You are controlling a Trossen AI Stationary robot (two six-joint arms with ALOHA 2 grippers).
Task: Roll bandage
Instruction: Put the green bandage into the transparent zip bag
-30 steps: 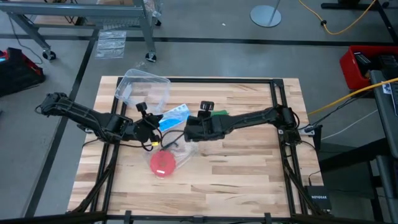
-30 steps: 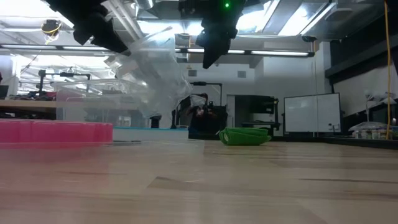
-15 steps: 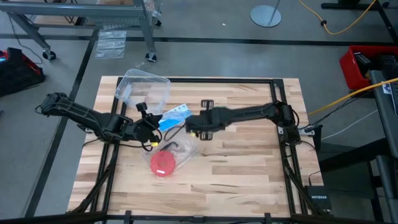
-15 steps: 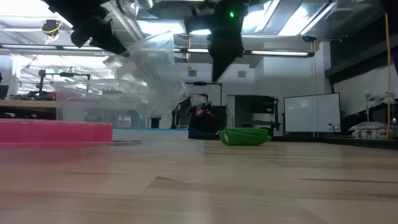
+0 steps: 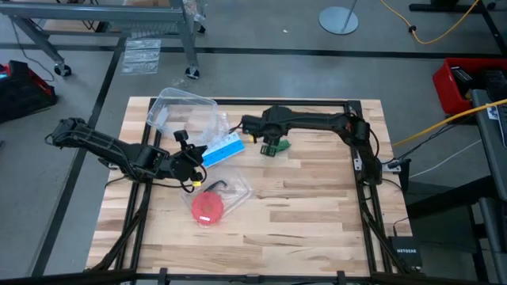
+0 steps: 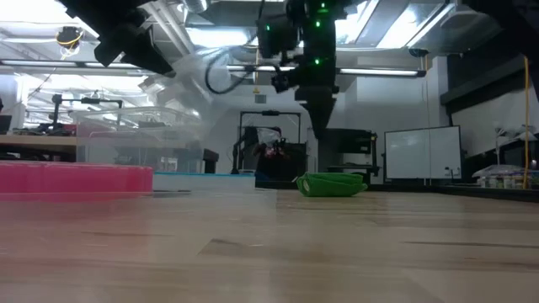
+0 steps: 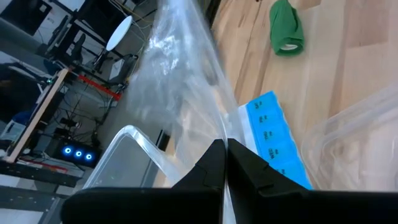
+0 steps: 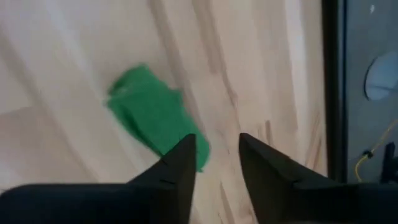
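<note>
Bandage point(image 5: 276, 146) flat on table point(image 5: 317, 214), right of pill box point(image 5: 221, 149); disc point(image 5: 207, 209) nearer front, seemingly on clear lid; tub point(image 5: 183, 112) behind, left.

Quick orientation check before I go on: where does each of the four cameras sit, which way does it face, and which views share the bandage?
High: overhead, looking down on table; both arms, left claw, right claw.
Low: tabletop height, facing the room; bandage below the right claw.
Left wrist: past shut fingers pinching clear plastic bag; pill box.
Right wrist: down past open fingers at the bandage.
All four views show the bandage.
</note>
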